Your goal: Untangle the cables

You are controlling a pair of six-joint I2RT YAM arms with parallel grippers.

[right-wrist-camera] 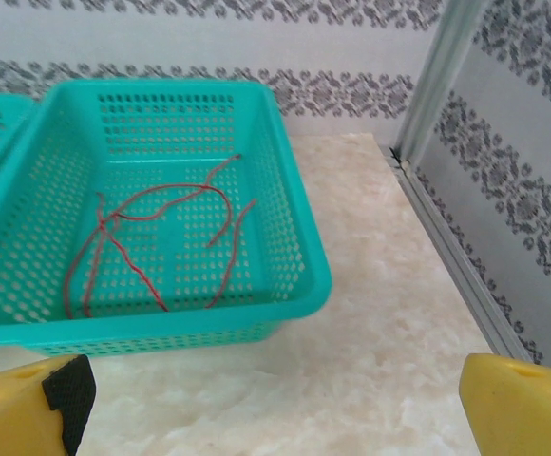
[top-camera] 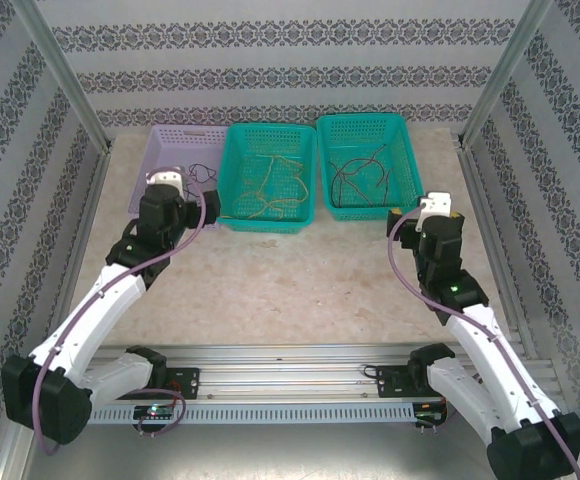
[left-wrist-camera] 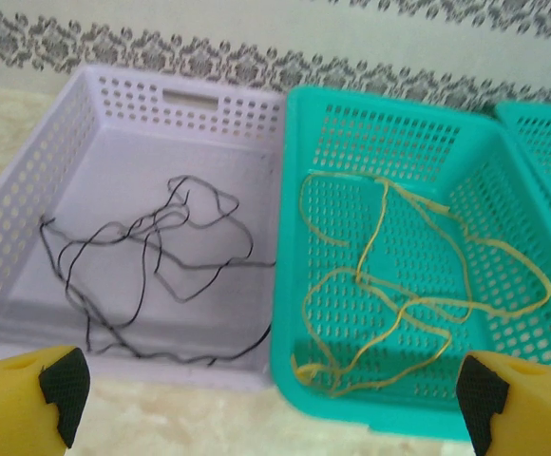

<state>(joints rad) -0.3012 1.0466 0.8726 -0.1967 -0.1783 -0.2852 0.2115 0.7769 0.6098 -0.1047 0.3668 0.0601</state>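
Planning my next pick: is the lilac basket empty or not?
Not empty: black cables lie in loose loops on the lilac basket floor.

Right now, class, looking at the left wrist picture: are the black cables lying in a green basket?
No, the black cables lie in the lilac basket, while the green basket beside it holds yellow cables.

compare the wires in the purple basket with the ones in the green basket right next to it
Colour: the black wires are dark, the yellow wires bright.
Basket: the black wires lie in the purple basket, whose floor looks solid. The yellow wires lie in the green basket, whose floor is full of holes.
Shared: both are thin, limp and lie in loose overlapping loops on their basket floors.
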